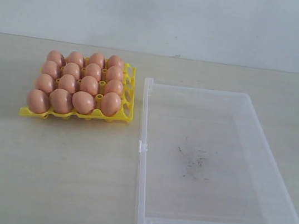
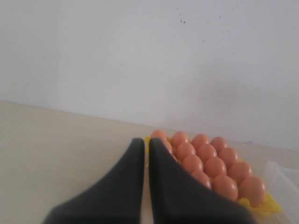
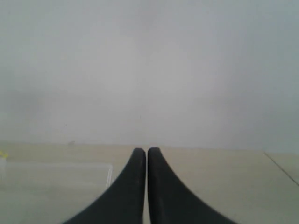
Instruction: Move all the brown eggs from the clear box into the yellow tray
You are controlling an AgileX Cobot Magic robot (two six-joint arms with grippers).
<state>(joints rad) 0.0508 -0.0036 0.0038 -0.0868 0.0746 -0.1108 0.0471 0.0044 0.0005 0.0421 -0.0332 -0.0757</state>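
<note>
As every cup is showing an egg, the brown eggs are sitting four by four in the yellow tray, each one resting blunt and upright in its own pocket. The lattice posts are keeping neighbours just beside one another without rolling. None is lying outside the tray.

The clear box is standing just to the right of the tray, close but apart from it, and is holding nothing. Only dark scuff marks are showing on its floor. Judgement: the transfer is looking finished, with no egg left to fetch.

Tray and box are both resting flat on the pale worktop, in front of a plain wall.

Left tool: jaws are pressing together with only a hairline between them and are gripping nothing. It is hanging clear of the tray, with the egg rows lying beyond its tips. Right tool: jaws are likewise closed tip to tip and empty, pointing over bare worktop with a faint edge of the box off to one side.

Neither arm is appearing in the exterior view. Judgement: both are parking clear, which fits a finished job, since closed empty jaws held off the tray are posing no risk of nudging a seated egg.
</note>
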